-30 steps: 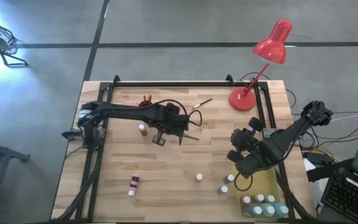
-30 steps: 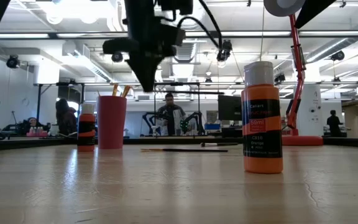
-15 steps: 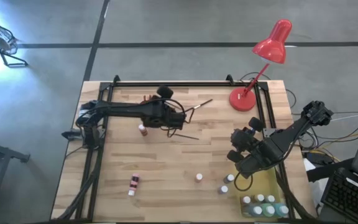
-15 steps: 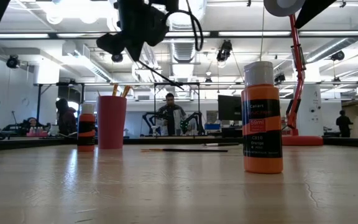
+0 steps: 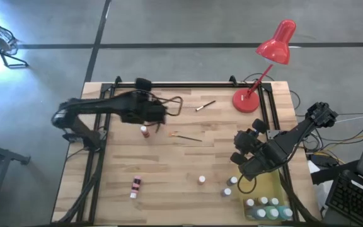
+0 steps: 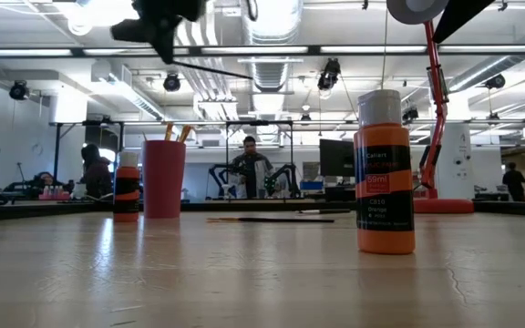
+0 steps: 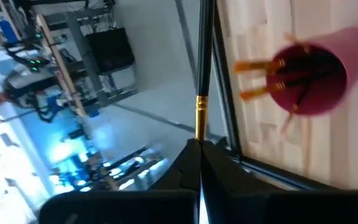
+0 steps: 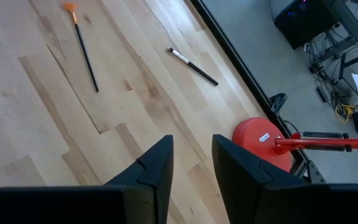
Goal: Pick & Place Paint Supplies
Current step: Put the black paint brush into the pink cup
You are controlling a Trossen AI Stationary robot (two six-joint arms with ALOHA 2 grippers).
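My left gripper (image 5: 161,115) hovers over the table's far left, shut on a black-handled paintbrush (image 7: 201,68) with a gold ferrule. Beyond it stands the red cup (image 7: 314,71) holding several brushes; the low view shows this cup (image 6: 164,178) too. Loose brushes lie at the middle (image 5: 185,137) and farther back (image 5: 205,105). Small bottles stand on the wood: one below the left arm (image 5: 144,131), one lying down (image 5: 135,186), one near the front (image 5: 201,180). My right gripper (image 8: 192,144) is open and empty over the right side.
A yellow tray (image 5: 268,187) at the front right holds several white-capped bottles (image 5: 265,208), with two more bottles (image 5: 230,186) beside it. The red desk lamp (image 5: 276,47) stands at the back right. An orange bottle (image 6: 386,173) is close to the low camera.
My left gripper rose and swung back to the left with a brush in it, coming over the cup. My right gripper's fingers have parted; that arm stayed put.
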